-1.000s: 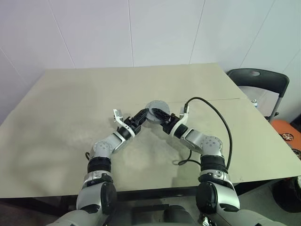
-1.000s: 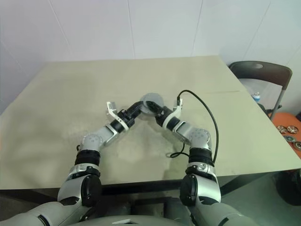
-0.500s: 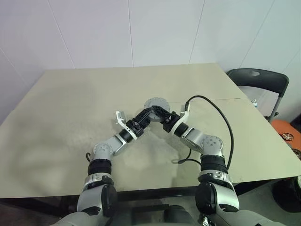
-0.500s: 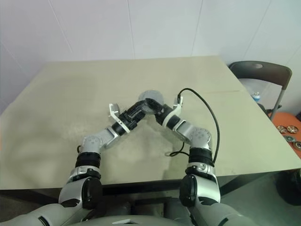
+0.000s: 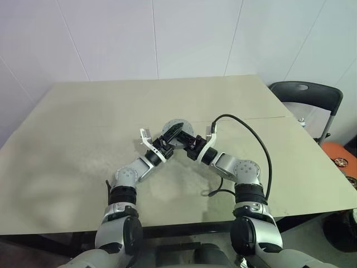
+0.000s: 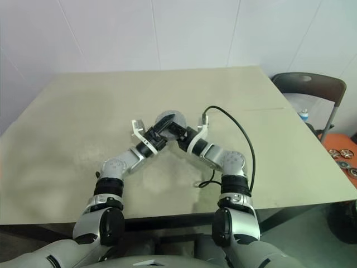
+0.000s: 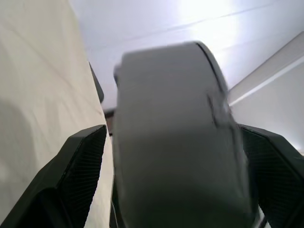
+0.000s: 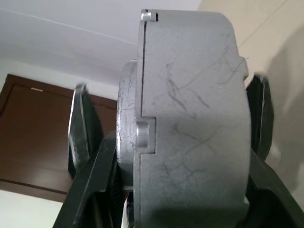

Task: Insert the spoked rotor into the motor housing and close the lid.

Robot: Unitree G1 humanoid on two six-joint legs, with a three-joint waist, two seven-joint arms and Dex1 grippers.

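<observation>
Both arms meet over the middle of the desk, holding a round grey motor housing lifted off the surface between them, presumably so each side of it can be reached. The right gripper has its jaws partly closed on the thick grey body: in the right wrist view one finger sits against each flat face, and a seam with a small notch runs round the casing where two halves meet. That seam suggests the lid is already seated or nearly so, though the spoked rotor cannot be made out and is probably inside. The left gripper stands with its jaws spread wide, the fingers flanking the casing with a visible gap on at least one side, so it appears to hold nothing. A black cable loops over the desk by the right arm. A dark chair stands beside the desk.
</observation>
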